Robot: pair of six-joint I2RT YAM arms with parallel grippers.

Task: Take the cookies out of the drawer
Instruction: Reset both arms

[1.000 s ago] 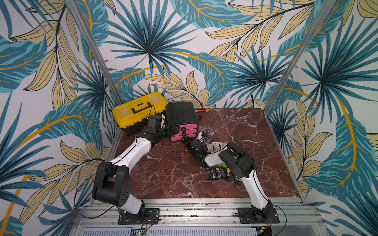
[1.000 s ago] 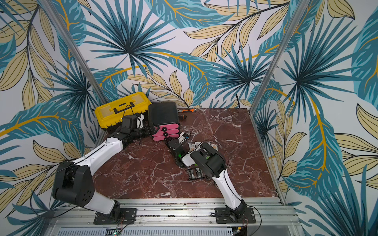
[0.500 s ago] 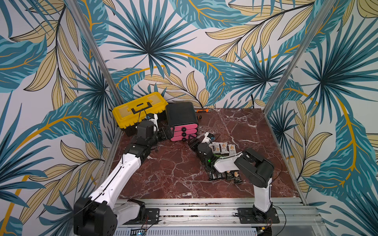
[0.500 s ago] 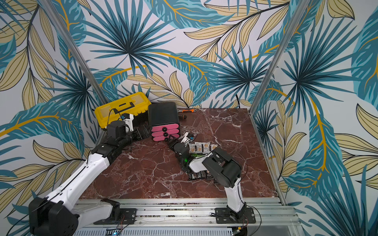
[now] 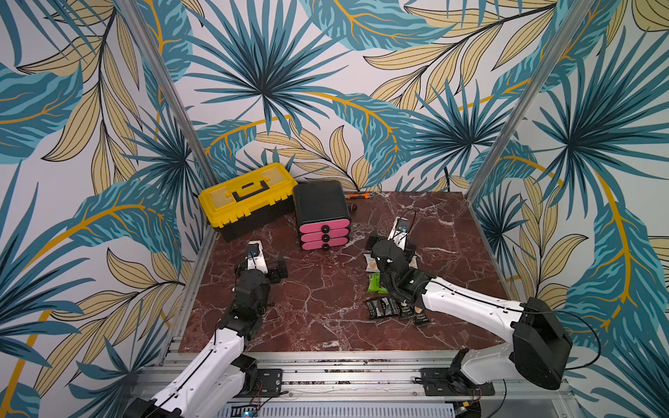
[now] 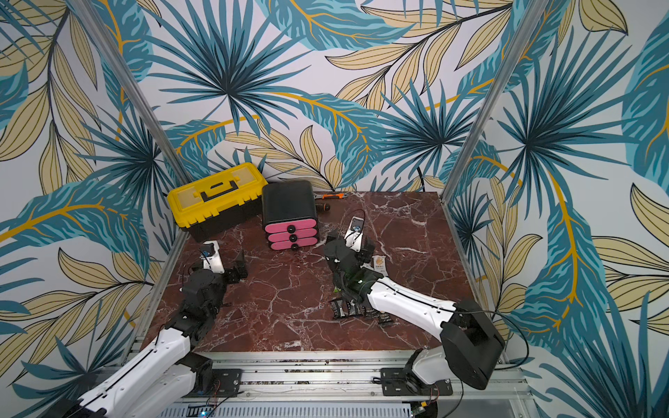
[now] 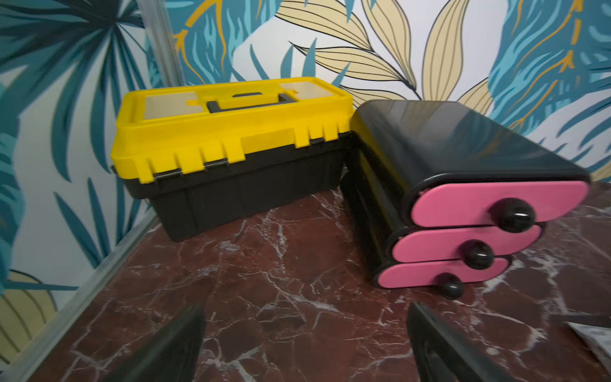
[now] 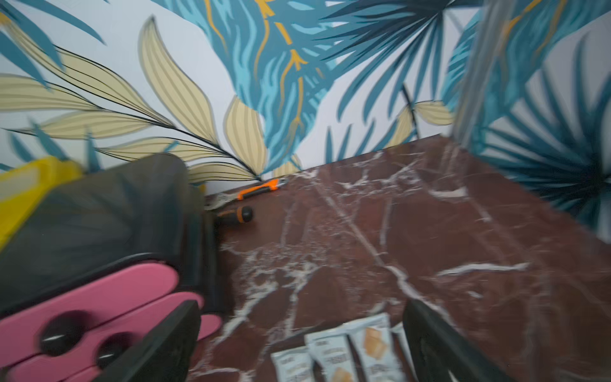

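Observation:
The drawer unit (image 5: 324,226) is a black case with three pink drawers, all shut, and shows in both top views (image 6: 291,226). The cookies lie on the marble to its right: white packets (image 5: 371,261), green ones (image 5: 374,283) and black ones (image 5: 383,308). My right gripper (image 5: 392,240) hangs open just above the white packets (image 8: 347,344), holding nothing (image 8: 301,304). My left gripper (image 5: 269,260) stands open and empty over bare marble (image 7: 304,307), left of and in front of the drawer unit (image 7: 463,211).
A yellow toolbox (image 5: 249,197) stands at the back left against the drawer unit. An orange-handled tool (image 5: 356,195) and a screwdriver (image 5: 353,207) lie by the back wall. Patterned walls and metal posts close in three sides of the table (image 5: 325,325).
My right gripper has opened and shifted right, away from the drawer unit, over the white packets. My left arm has pulled back from the drawer unit toward the front left.

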